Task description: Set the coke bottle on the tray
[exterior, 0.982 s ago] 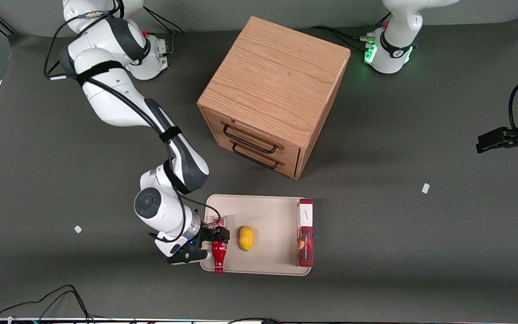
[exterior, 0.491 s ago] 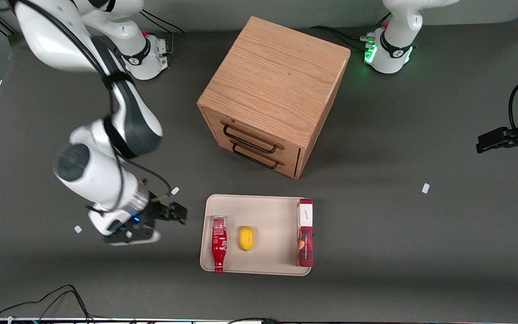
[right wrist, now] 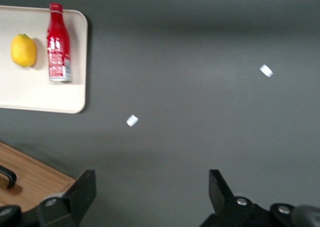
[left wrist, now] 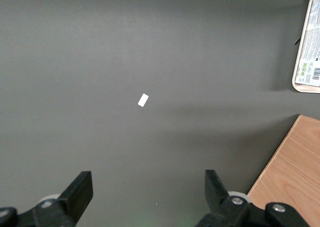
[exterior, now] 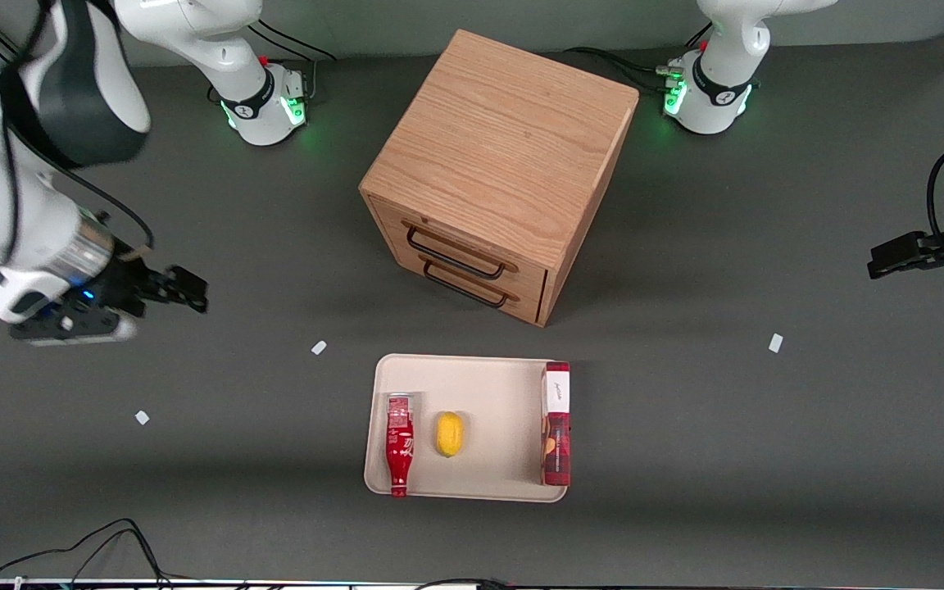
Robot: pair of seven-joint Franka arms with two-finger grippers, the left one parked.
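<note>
Coke bottle (exterior: pixel 399 443) on tray (exterior: pixel 488 385), tool (exterior: pixel 185 291) apart

The working arm (exterior: pixel 38 123) was glossy white with broad dark grey joint sections, black straps binding a black cable along it, and a metallic ring at the wrist. Its gripper (exterior: pixel 185 291), high above the bare table toward the working arm's end, was black, with a small blue light and wide-spread fingers (right wrist: pixel 84 189). The base (exterior: pixel 263 111) glowed green.
</note>
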